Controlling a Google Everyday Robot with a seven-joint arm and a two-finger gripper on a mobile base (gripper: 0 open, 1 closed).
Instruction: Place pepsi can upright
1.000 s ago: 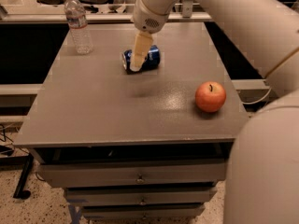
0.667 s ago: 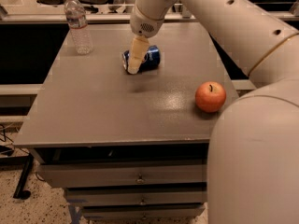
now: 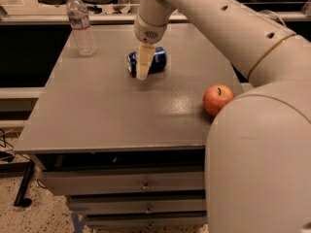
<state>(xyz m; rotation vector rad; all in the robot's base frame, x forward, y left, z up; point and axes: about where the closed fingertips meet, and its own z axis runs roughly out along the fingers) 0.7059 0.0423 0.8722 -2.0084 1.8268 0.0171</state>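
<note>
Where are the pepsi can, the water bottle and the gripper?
pepsi can (image 3: pixel 158 60), camera view, on its blue side showing right of the gripper.
water bottle (image 3: pixel 81 28), camera view, on its clear body.
gripper (image 3: pixel 142 71), camera view, on its pale tip, in front of the can's middle.

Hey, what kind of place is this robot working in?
Probably a lab or office test area: a grey drawer cabinet serves as the table, with a long bench behind it and a speckled floor below. The pincer is at the pepsi can, which lies on its side on top.

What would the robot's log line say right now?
can: lying on its side | claw: down at the can, in front of it | upright: not yet
</note>
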